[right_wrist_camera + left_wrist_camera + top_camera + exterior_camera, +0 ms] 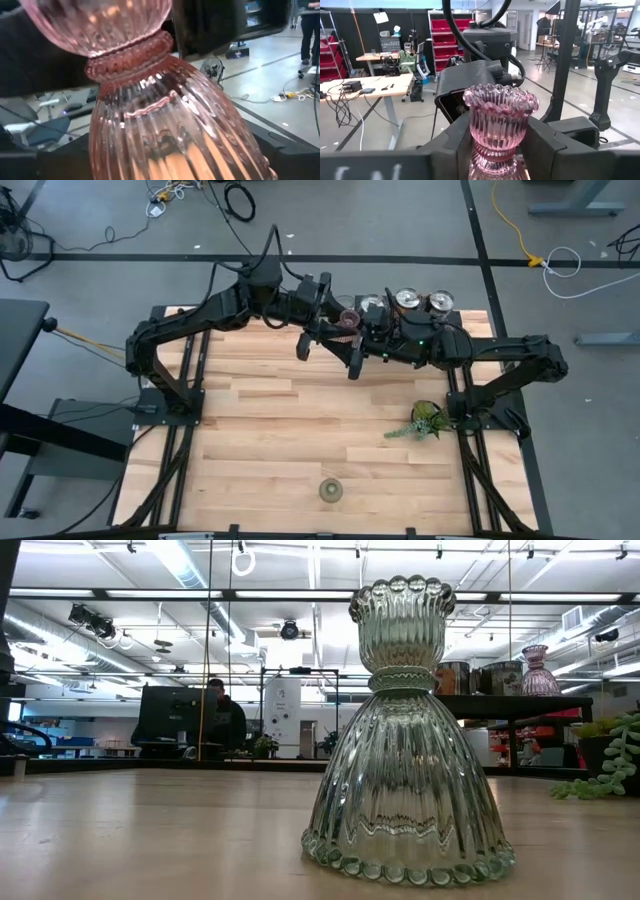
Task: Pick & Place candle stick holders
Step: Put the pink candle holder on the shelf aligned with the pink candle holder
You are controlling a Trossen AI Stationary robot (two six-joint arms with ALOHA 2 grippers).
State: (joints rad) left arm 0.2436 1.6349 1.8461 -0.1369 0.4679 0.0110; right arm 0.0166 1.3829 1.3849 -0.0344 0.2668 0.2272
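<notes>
I see both arms meeting over the far edge of the pale butcher-block wooden table (300, 430), just in front of a row of drink cans that stand along that edge. Between the two arms sits a pink ribbed glass candle stick holder (349, 318).

From the left wrist camera, the pink holder (499, 122) fills the gap between my left gripper (500, 150)'s dark fingers (547, 150). Its scalloped cup rim flares out above a beaded waist, and the fingers are opening around it below the cup. The glass is fluted top to bottom and translucent.

From the right wrist camera, the same pink glass (165, 125) looms very close: a rounded cup, a knurled neck ring, then a wide pleated skirt. My right gripper (352, 365) is right at the piece, with its dark body at either side of the skirt, but I cannot tell whether its fingers are pressing the glass or standing off it.

Nearer to me, an olive-green ribbed glass candle stick holder (408, 730) stands upright and alone on the table. It has a bell-shaped skirt with a beaded foot, a narrow waist and a scalloped cup. In the overhead camera it shows as a small round disc (331, 491) near the table's front edge.

A leafy green plant sprig (424, 421) lies on the table by the right arm's base.
</notes>
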